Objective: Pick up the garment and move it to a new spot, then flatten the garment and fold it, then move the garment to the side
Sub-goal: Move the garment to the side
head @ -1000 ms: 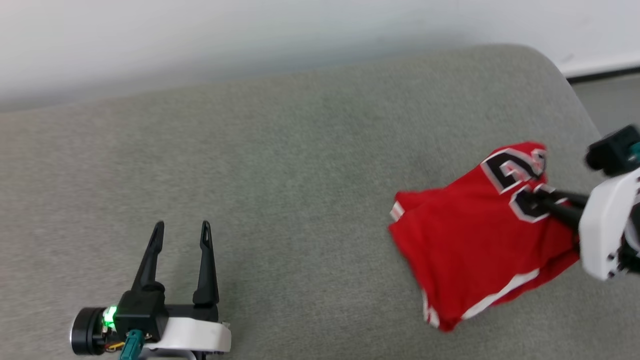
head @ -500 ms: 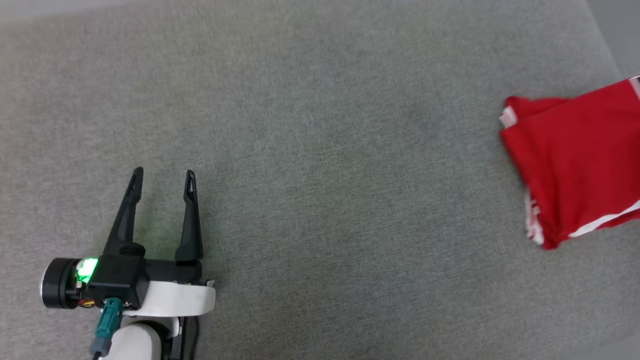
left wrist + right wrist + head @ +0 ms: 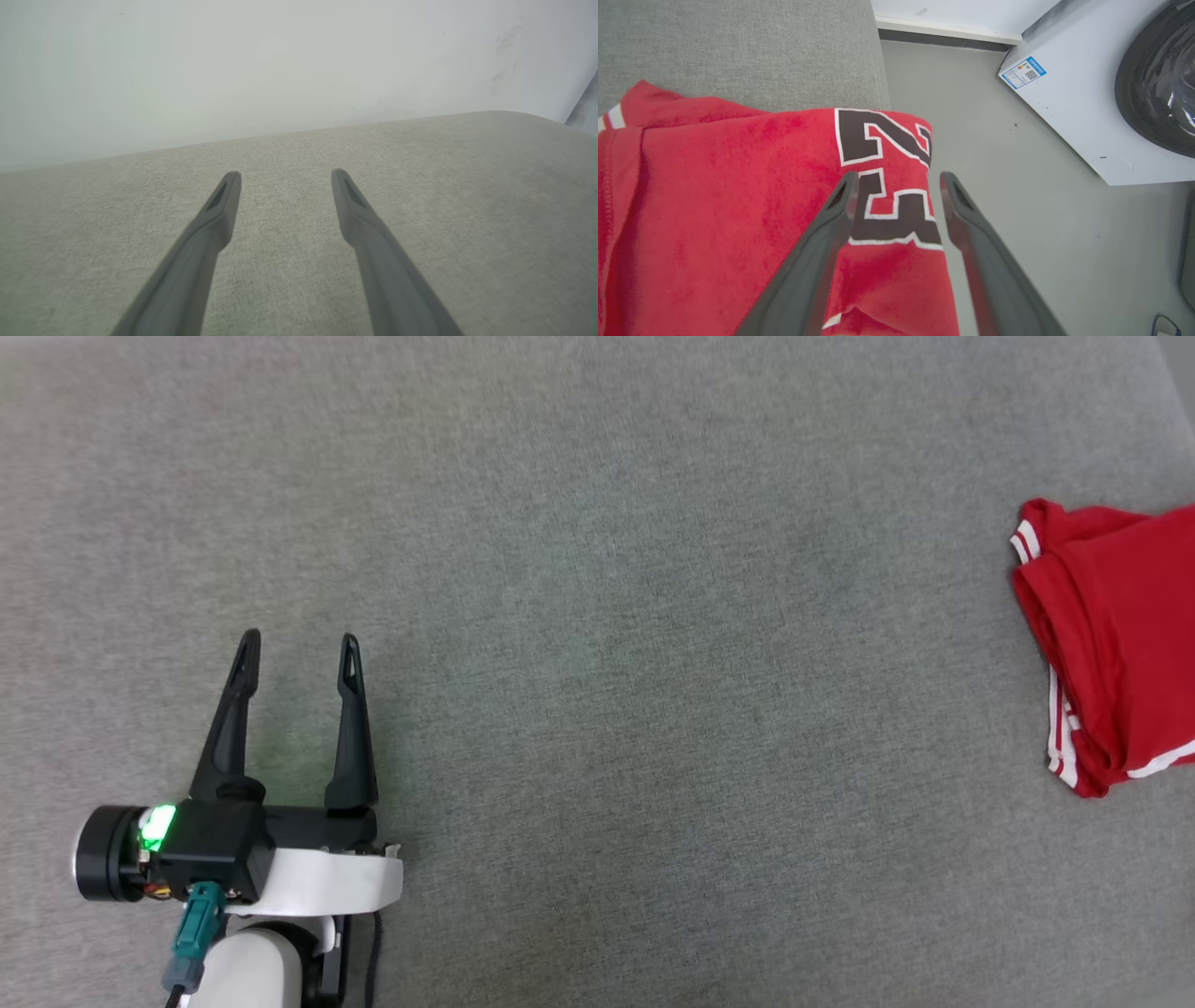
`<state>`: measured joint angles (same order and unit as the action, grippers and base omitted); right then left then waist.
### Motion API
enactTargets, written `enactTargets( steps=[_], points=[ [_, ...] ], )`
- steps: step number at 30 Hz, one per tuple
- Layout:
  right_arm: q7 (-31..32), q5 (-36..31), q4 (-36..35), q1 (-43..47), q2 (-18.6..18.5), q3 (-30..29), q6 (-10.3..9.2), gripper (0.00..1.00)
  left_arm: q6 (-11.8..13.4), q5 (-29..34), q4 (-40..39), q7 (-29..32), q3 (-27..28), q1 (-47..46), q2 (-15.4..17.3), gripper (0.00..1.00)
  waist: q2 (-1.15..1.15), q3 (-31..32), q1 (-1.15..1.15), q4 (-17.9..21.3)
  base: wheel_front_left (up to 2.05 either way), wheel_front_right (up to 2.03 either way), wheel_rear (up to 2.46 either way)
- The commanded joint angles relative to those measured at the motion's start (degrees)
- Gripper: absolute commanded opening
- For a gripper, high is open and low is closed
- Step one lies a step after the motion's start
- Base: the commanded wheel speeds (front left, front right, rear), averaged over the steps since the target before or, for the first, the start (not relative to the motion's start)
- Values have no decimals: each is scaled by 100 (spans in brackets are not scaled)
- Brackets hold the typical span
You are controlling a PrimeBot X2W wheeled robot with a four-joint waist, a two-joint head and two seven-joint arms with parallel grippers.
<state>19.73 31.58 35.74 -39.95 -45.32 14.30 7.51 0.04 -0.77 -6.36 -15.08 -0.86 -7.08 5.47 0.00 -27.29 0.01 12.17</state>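
Observation:
The garment [image 3: 1111,644], a red jersey with white striped sleeve edges, lies folded on the grey cushion [image 3: 607,616] at the right edge of the head view. In the right wrist view the garment [image 3: 714,196] shows its black "23" print and reaches the cushion's edge. My right gripper [image 3: 897,177] hovers over that print with its fingers apart and no cloth pinched between them. My left gripper [image 3: 299,642] rests open over bare cushion at the lower left, far from the garment. The left wrist view shows that gripper [image 3: 286,176] with nothing between its fingers.
Beyond the cushion's edge [image 3: 878,70] lies grey floor [image 3: 994,163]. A white washing machine [image 3: 1087,121] with a dark round door stands on it. A pale wall [image 3: 280,70] rises behind the cushion [image 3: 420,186].
The head camera has swung down and left, so the garment now sits at the right edge. My right gripper, shut on the garment a second ago, now has its fingers apart. The left gripper stays open.

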Motion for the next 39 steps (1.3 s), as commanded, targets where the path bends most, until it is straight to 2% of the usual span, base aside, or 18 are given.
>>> enactTargets(
  steps=[1, 4, 9, 14, 15, 18, 23, 30, 36, 39],
  points=[
    [-175, -200, 24, -92, 15, -73, -5, 100, 29, -43, 18, -11, 5, 93, -15, 100, 0, 251, -1, -78, 0, 0, 0],
    [-748, -706, -39, -136, 15, -265, -5, 100, 62, -68, 59, -11, 0, 183, -74, 100, 0, 535, -1, -177, 0, 0, 0],
    [-1831, -1533, -321, -177, 342, -755, -5, 100, 148, -134, 83, -11, 33, 410, -154, 100, 0, 889, -1, -333, 0, 0, 0],
    [-2833, -2219, -782, 40, 874, -1261, -5, 100, 207, -161, 123, -11, 28, 610, -199, 100, 0, 1192, -1, -542, 0, 0, 0],
    [-2833, -2219, -782, 40, 874, -1261, -5, 100, 207, -161, 123, -11, 28, 610, -199, 100, 0, 1192, -1, -542, 0, 0, 0],
    [-3260, -2562, -1217, 245, 1319, -1511, -5, 100, 238, -193, 154, -11, 20, 707, -223, 100, 0, 1384, -1, -687, 0, 0, 0],
    [-3460, -2778, -1914, 817, 2093, -1641, -5, 100, 244, -201, 229, -11, 7, 910, -242, 100, 0, 1734, -1, -902, 0, 0, 0],
    [-3488, -2670, -2588, 1896, 3069, -1629, -5, 100, 241, -213, 405, -11, -54, 1173, -253, 100, 0, 2236, -1, -1183, 0, 0, 0],
    [-3488, -2698, -2917, 2905, 3673, -1562, -5, 100, 254, -219, 501, -11, -165, 1320, -258, 100, 0, 2509, -1, -1330, 0, 0, 0],
    [-3488, -2598, -2910, 3317, 3821, -1553, -5, 100, 253, -215, 527, -11, -200, 1391, -260, 100, 0, 2603, -1, -1371, 0, 0, 0]
  ],
)
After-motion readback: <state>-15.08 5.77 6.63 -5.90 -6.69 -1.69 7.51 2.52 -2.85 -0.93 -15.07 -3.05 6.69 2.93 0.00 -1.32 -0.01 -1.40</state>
